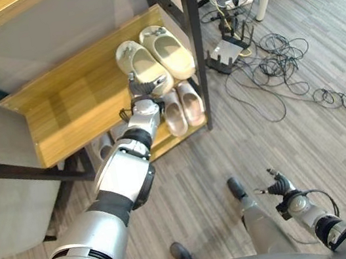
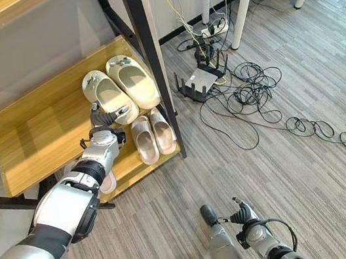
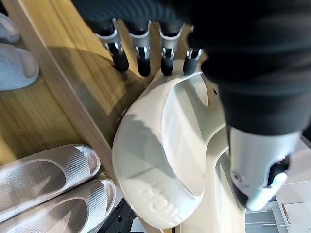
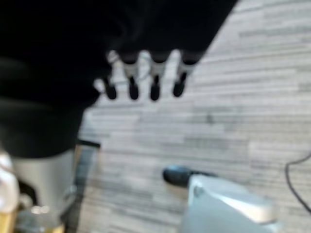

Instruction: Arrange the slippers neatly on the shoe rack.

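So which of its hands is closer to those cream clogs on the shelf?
The left. The left hand is at the heel of the near cream clog on the shoe rack; the right hand hangs low over the floor, far away.

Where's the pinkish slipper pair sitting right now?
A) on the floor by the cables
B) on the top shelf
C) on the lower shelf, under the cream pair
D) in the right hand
C: the pinkish slippers lie side by side on the lower shelf, beneath the shelf holding the cream slippers that the left hand reaches.
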